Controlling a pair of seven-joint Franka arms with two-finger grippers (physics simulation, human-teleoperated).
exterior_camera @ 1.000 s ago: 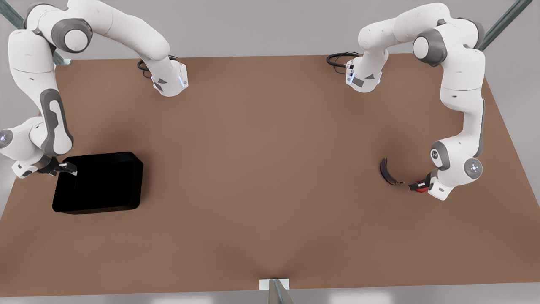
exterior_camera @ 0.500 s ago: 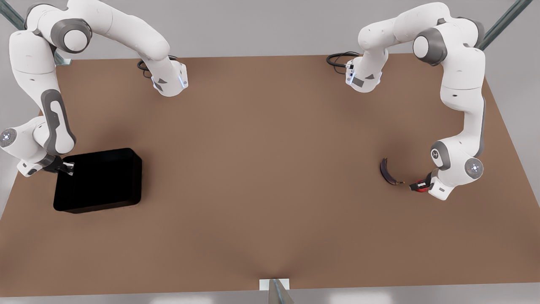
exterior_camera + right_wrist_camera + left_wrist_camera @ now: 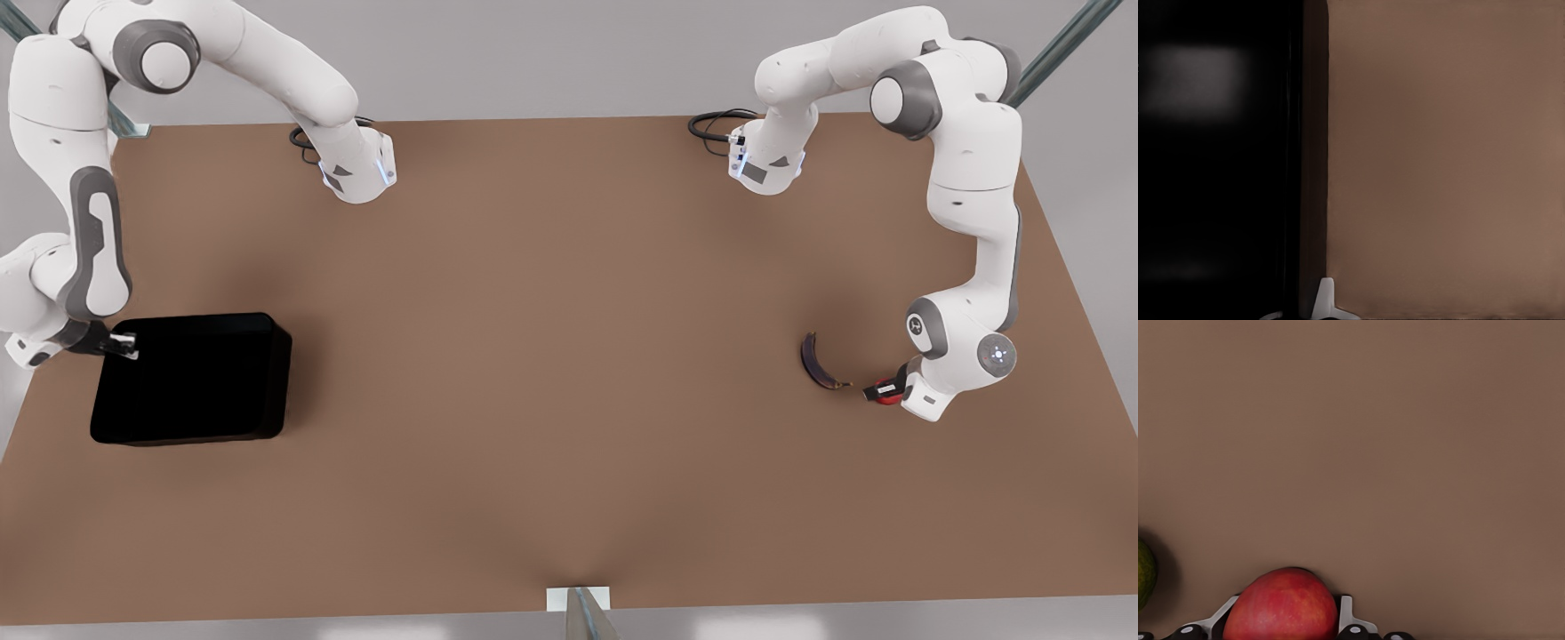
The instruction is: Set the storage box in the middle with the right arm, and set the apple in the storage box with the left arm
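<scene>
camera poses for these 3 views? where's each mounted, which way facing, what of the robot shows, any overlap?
Front view: high above, looking down on the table; both arms show, the right end effector at the storage box, the left end effector at the apple.
Left wrist view: looks past its fingers at the apple.
Right wrist view: looks along the storage box wall, one finger showing.
Shared: front and left wrist share the apple; front and right wrist the box.
</scene>
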